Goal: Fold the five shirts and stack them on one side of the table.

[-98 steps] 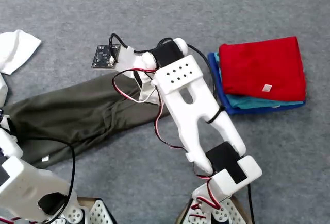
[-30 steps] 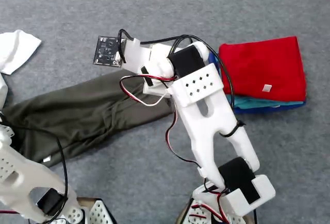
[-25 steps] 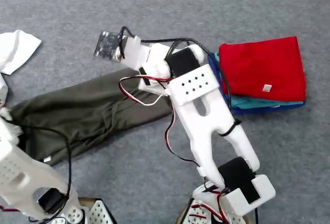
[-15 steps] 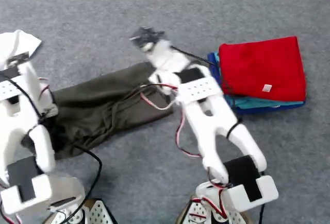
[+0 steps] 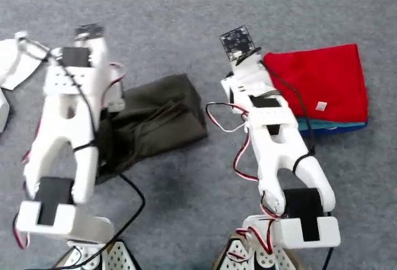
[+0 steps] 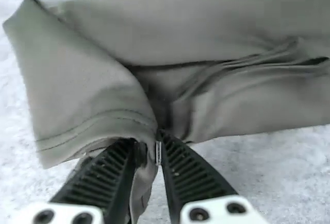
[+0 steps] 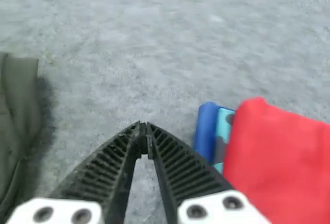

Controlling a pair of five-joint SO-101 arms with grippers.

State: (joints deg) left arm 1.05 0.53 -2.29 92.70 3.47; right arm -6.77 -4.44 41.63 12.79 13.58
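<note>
White crumpled cloth (image 5: 15, 71) upper left, folded red-teal-blue shirt stack (image 5: 313, 84) right, left gripper (image 6: 149, 149) clamped on olive shirt (image 5: 161, 115), right gripper (image 7: 143, 131) pinched together, grey felt table (image 5: 155, 28)

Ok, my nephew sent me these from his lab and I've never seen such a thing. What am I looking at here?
These are two small white robot arms at a grey table, each ending in a black two-fingered gripper. The high view comes from a fixed camera looking down. The other two come from a camera on each arm's wrist, looking along its fingers. The left gripper is shut on a fold of the olive shirt, which lies bunched on the table. The right gripper is shut on nothing, beside the folded ones: a red shirt on top of a teal shirt and a blue shirt. A white shirt lies loose at the table's edge.
</note>
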